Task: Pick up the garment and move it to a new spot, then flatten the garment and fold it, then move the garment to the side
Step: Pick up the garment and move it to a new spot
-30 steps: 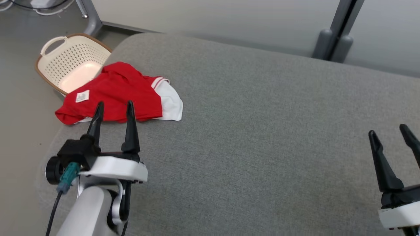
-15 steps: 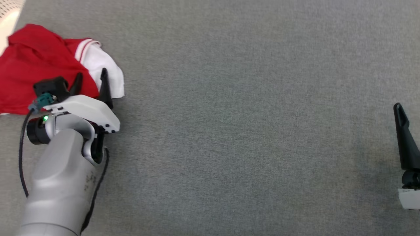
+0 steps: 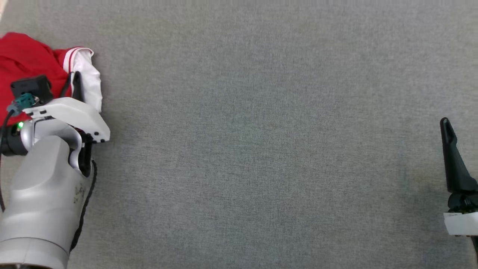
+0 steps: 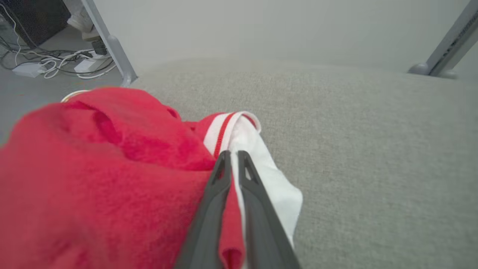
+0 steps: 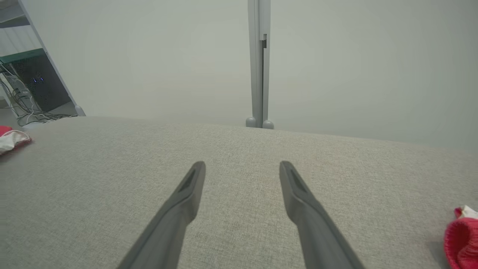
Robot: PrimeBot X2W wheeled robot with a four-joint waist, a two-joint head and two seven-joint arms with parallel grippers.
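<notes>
Grey fabric surface (image 3: 261,149), crumpled red-and-white garment (image 3: 31,58) lying at its left side

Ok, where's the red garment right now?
The garment lies at the far left of the head view, on the grey padded surface, with the left end effector shut on it where red meets white.

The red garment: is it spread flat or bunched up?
Bunched up. The garment lies in a rumpled heap on the grey surface, with humps and creases, and the left tool is shut on a fold of it.
</notes>
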